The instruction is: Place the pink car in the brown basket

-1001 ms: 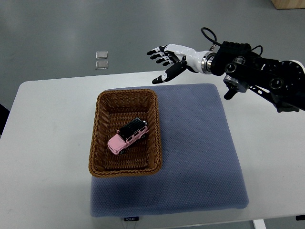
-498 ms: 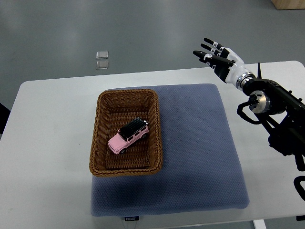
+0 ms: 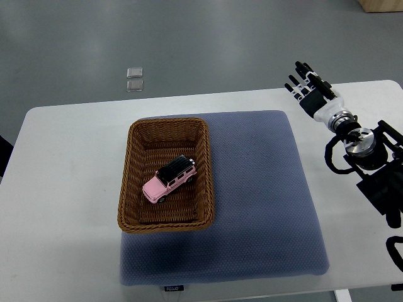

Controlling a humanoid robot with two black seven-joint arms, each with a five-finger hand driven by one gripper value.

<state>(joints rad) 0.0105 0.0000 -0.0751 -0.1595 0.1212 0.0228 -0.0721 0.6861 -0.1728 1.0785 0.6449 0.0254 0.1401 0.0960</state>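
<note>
A pink toy car (image 3: 169, 179) with a black roof lies inside the brown wicker basket (image 3: 204, 170), near its middle, angled diagonally. The basket stands on the left part of a blue-grey mat (image 3: 264, 189). My right hand (image 3: 307, 87) is far from the basket, over the table's back right edge. Its fingers (image 3: 300, 72) are stretched out straight and hold nothing. The black right arm runs down along the right side of the picture. No left arm shows.
The white table (image 3: 63, 189) carries the mat and basket. Two small clear square objects (image 3: 134, 78) lie on the grey floor beyond the table's far edge. A wooden corner (image 3: 381, 5) shows at the top right.
My right hand has drawn back to the right, away from above the basket's far side, and its wrist turned. The car and basket have not moved.
</note>
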